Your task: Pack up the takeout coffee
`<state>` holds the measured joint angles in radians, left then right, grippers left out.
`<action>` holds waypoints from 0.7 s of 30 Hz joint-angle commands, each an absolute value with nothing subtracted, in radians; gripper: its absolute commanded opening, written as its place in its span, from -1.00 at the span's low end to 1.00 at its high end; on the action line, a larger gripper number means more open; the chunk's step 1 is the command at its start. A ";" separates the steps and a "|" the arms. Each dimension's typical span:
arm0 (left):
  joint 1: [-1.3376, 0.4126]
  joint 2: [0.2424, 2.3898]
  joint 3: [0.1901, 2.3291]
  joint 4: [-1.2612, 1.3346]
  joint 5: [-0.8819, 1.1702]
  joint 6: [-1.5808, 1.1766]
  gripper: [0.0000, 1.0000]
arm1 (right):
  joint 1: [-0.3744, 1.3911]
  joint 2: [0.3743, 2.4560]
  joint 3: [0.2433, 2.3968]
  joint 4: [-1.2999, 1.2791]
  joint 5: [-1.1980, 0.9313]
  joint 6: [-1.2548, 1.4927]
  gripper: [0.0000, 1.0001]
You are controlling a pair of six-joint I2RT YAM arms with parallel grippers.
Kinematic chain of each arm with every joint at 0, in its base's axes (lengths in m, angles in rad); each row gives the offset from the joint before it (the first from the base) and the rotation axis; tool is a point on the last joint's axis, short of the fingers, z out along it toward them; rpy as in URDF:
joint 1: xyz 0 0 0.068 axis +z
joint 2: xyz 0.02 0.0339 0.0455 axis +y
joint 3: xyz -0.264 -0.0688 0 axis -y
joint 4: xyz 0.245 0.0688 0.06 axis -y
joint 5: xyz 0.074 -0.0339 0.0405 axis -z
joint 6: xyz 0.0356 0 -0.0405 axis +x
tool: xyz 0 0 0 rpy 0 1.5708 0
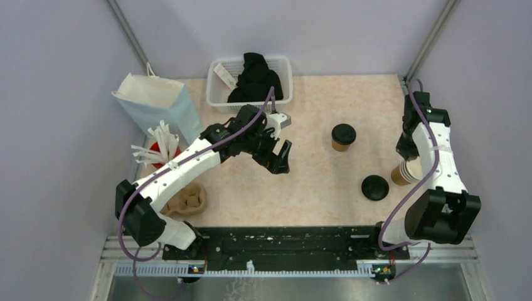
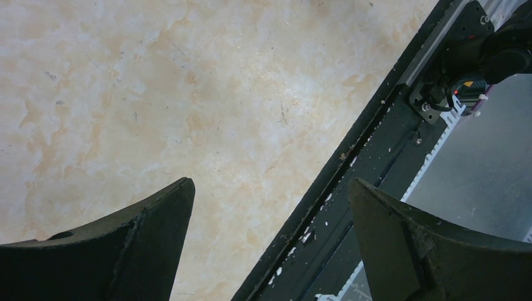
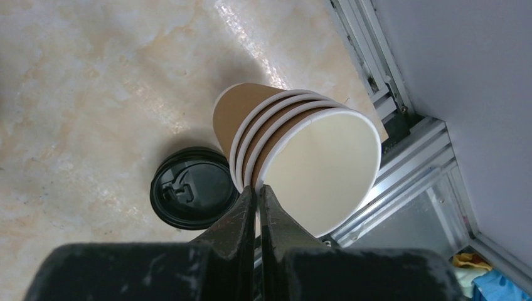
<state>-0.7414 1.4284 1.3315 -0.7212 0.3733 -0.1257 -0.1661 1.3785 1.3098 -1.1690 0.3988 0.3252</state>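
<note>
The takeout coffee [image 1: 343,136], a brown paper cup with a black lid, stands upright right of the table's middle. My left gripper [image 1: 280,160] hangs open and empty over the table's middle, left of that cup; in its wrist view [image 2: 271,185] only bare tabletop and the front rail show between the fingers. My right gripper [image 3: 257,188] is shut on the rim of the outermost cup of a tilted stack of brown paper cups [image 3: 295,157], white inside, near the right edge [image 1: 404,170]. A loose black lid [image 3: 191,194] lies on the table beside the stack [image 1: 374,187].
A moulded brown cup carrier [image 1: 188,202] sits at the near left under my left arm. A red cup of white straws [image 1: 162,150] and a pale blue paper bag [image 1: 157,103] stand at the left. A white basket [image 1: 285,69] with black items is at the back.
</note>
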 commanded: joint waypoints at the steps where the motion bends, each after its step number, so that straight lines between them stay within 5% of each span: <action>1: -0.749 1.420 1.365 -0.704 0.373 -0.101 0.96 | -0.148 1.379 1.343 -1.181 0.483 0.339 -1.00; 8: -0.748 1.426 1.376 -0.711 0.358 -0.097 0.97 | -0.124 1.314 1.354 -1.123 0.531 0.332 -1.00; 12: -0.748 1.426 1.377 -0.711 0.349 -0.100 0.96 | -0.218 1.406 1.338 -1.155 0.300 0.327 -1.00; 21: -0.750 1.442 1.395 -0.720 0.325 -0.103 0.96 | -0.196 1.342 1.337 -1.114 0.395 0.301 -1.00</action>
